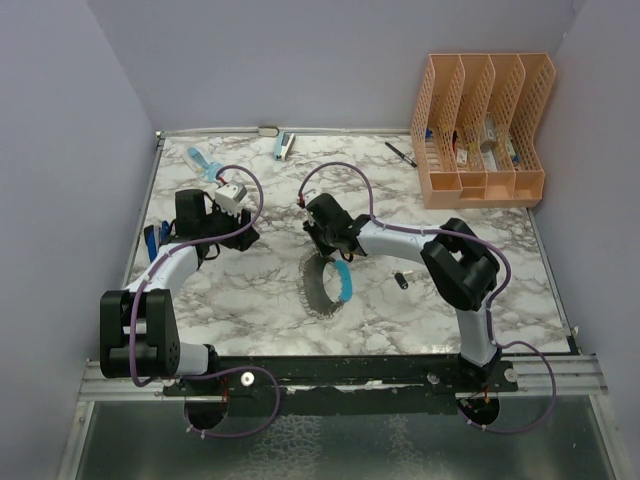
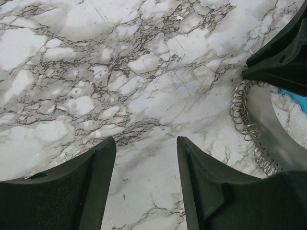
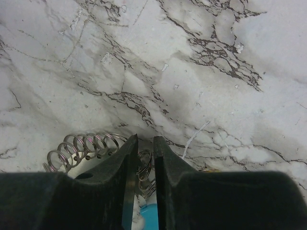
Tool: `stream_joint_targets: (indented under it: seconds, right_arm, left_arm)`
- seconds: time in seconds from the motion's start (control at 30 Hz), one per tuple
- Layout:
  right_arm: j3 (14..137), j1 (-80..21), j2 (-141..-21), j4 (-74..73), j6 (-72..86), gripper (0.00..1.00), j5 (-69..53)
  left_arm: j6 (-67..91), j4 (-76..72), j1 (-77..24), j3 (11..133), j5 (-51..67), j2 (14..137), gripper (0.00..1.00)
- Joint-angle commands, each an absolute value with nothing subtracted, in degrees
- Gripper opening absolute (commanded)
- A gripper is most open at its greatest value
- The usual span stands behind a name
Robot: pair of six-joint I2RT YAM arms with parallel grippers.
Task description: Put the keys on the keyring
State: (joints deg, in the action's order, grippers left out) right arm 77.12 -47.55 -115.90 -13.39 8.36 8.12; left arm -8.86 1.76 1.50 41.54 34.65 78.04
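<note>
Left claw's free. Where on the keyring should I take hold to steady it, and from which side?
Probably the gray ribbed rim on the left side of the keyring, coming down from above with the open left claw straddling it. The loop lies flat, the right claw pinches its far end, and the blue section is on the right.
</note>
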Motion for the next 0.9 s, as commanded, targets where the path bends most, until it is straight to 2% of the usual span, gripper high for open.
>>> stream_joint_targets:
  seconds: [0.0,0.3,0.57,0.87]
  right_arm:
    - [76.82,-47.72,-115.24,-14.23,9.24,0.20,9.62]
    - [76.82,-47.72,-112.05,-15.30,10.36,0.24,10.47]
    - [76.84,-47.72,-112.44,-16.41,10.97,0.14,7.53]
    - [76.06,-47.72,-111.18,-17.05,11.38,0.14,6.33]
  left_arm:
    - [-8.91,1.42,1.94,41.66,36.65,78.55,0.56]
    - [-8.73,1.44,2.02,41.66,37.08,78.79,0.56]
    - [-8.71,1.66,2.11,41.79,37.27,78.73,0.56]
    - [-8.73,1.77,2.11,41.79,37.44,78.57,0.56]
